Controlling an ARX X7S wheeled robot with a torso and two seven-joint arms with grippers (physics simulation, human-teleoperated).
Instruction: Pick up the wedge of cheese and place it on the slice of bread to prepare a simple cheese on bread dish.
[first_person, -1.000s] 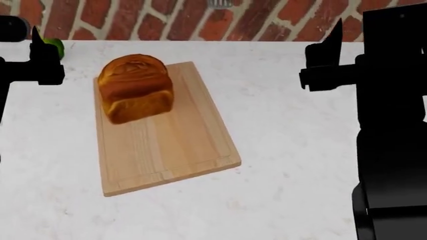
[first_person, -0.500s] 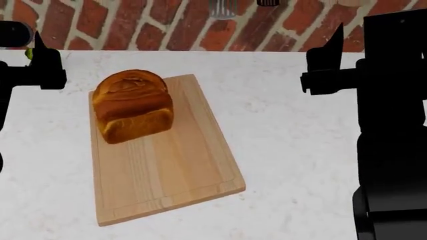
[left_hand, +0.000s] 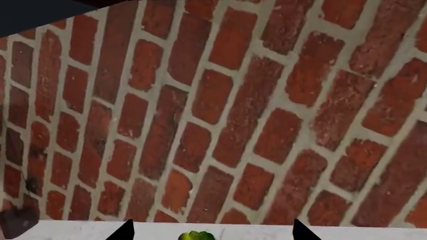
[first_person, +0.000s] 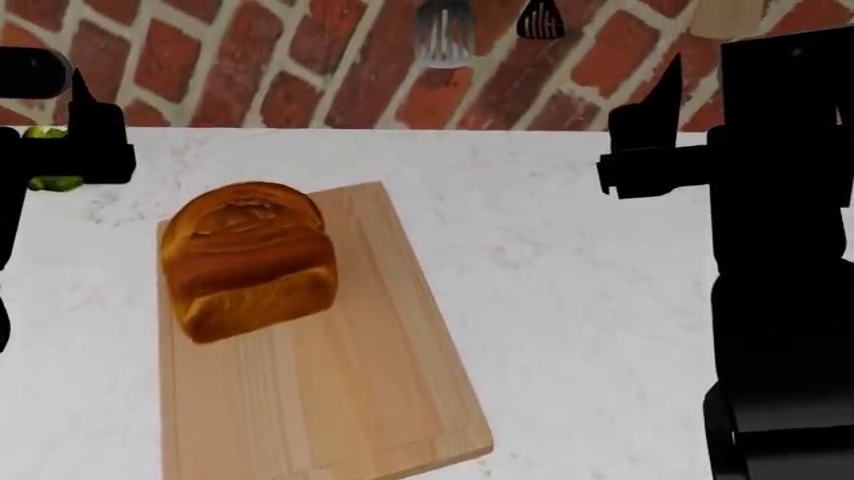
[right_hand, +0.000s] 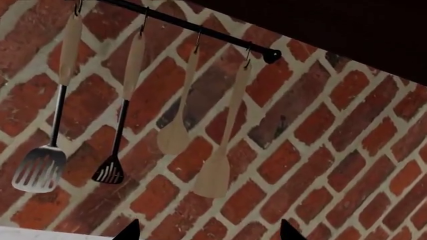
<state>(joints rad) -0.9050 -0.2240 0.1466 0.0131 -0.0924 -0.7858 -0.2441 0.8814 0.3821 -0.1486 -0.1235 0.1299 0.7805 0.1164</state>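
Observation:
The slice of bread (first_person: 247, 260), a golden-brown loaf-like block, stands on the far left part of a light wooden cutting board (first_person: 320, 390). The wedge of cheese is out of view in every frame. My left gripper (first_person: 83, 115) is raised at the far left, beyond and left of the bread; in the left wrist view (left_hand: 211, 235) its tips stand wide apart and empty, facing the brick wall. My right gripper (first_person: 665, 95) is raised at the right, well clear of the board; in the right wrist view (right_hand: 209, 232) it is open and empty.
A green broccoli floret (first_person: 54, 182) lies on the white counter (first_person: 574, 280) behind my left gripper, and also shows in the left wrist view (left_hand: 195, 235). Utensils hang on a rail on the brick wall: a slotted spatula (right_hand: 40, 167) and wooden spoons (right_hand: 215, 175).
The head view has tilted up: the bread and board sit lower in the picture and the hanging utensils have come into view. Both grippers stay raised and open.

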